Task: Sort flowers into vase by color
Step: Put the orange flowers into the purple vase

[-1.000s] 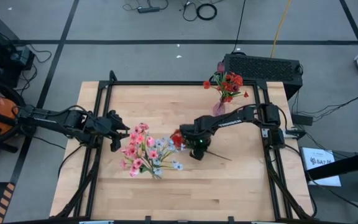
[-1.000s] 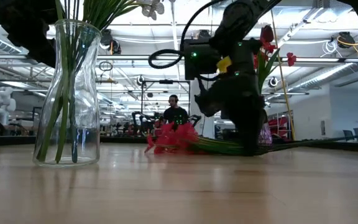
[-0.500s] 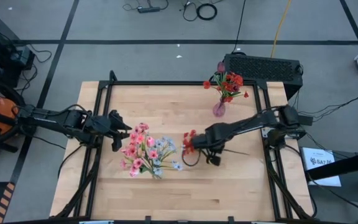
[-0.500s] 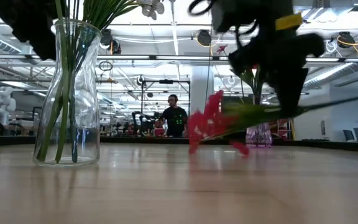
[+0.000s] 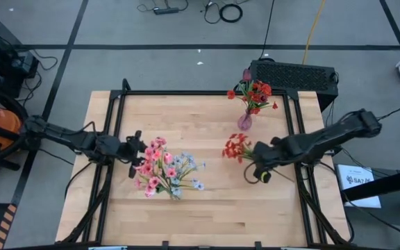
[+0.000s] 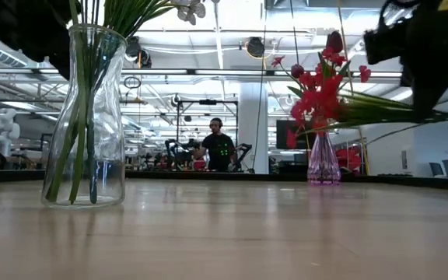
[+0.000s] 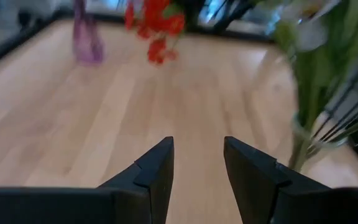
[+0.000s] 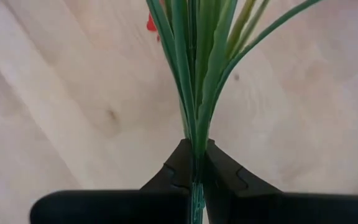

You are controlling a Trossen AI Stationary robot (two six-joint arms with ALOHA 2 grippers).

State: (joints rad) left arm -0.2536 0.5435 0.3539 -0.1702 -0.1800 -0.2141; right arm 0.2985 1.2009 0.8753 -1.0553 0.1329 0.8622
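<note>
Step in hand, as I read it: carrying the red-blossomed spray on thin green stems to the small pink-purple glass vase near the table's far edge, right of centre, which already holds red flowers. R gripper is pinched tight on the stem bundle; in the R wrist view the green stems fan out from betw. the closed dark fingers, blossoms pointing away from the wrist. In the low view the spray is off the light wooden table, held roughly level w/ blossoms in line w/ the pink vase. From above, the blossom end sits near the vase, on its near side, not touching; gripper is beyond it toward the right edge. Next move, my judgement: tip the spray upright so the stem ends point down, line them over the narrow neck, lower in w/o knocking the vase or the flowers already inside. L gripper waits near the left side, fingers apart and holding nothing, just beside the tall clear glass vase w/ pink and pale blue blossoms that stands left of centre.
</note>
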